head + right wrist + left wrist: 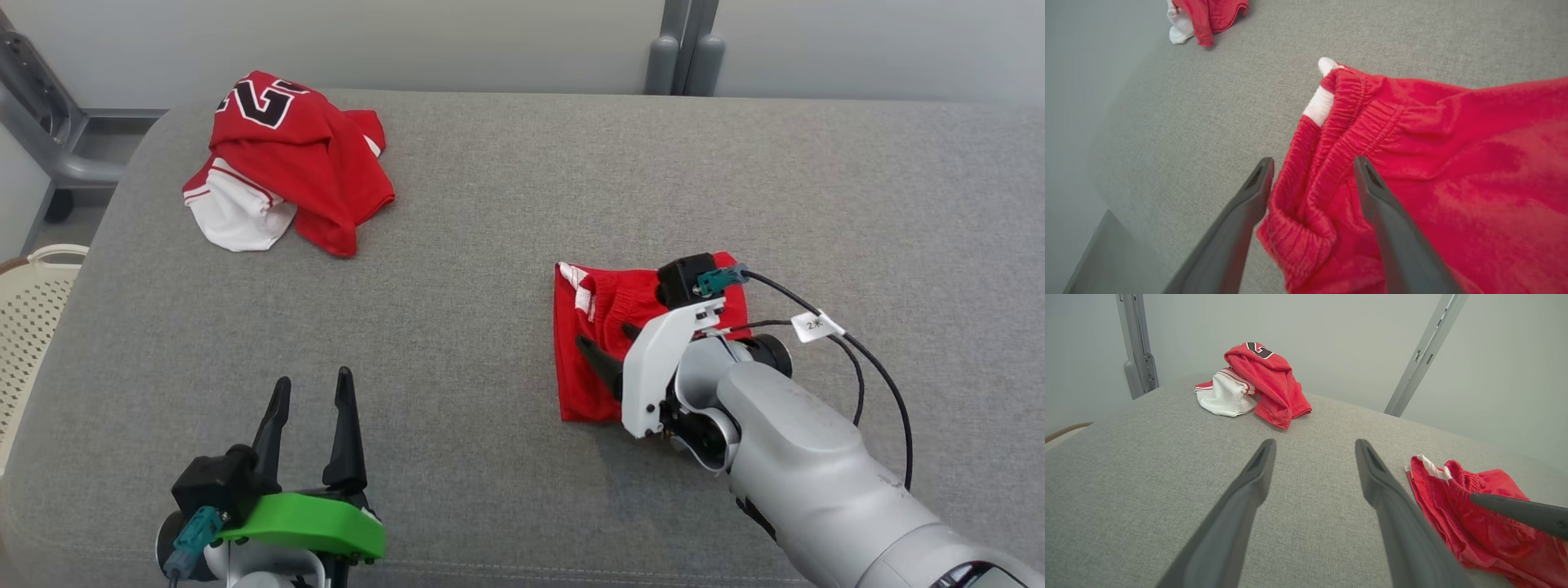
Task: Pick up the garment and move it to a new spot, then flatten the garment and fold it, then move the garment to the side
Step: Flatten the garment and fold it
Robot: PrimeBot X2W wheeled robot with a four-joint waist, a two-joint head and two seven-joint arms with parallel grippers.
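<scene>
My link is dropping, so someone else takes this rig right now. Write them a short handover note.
Grippers: the left gripper is open, above the grey cushion, touching nothing. The right gripper is open, fingers straddling the elastic waistband of the red shorts, with no grip.
Things: the red shorts lie in a compact fold right of centre. A crumpled jersey sits at the far left.
Done: the shorts look folded.
Left: probably regrasp the shorts and move them aside. The jersey is not yet folded.
</scene>
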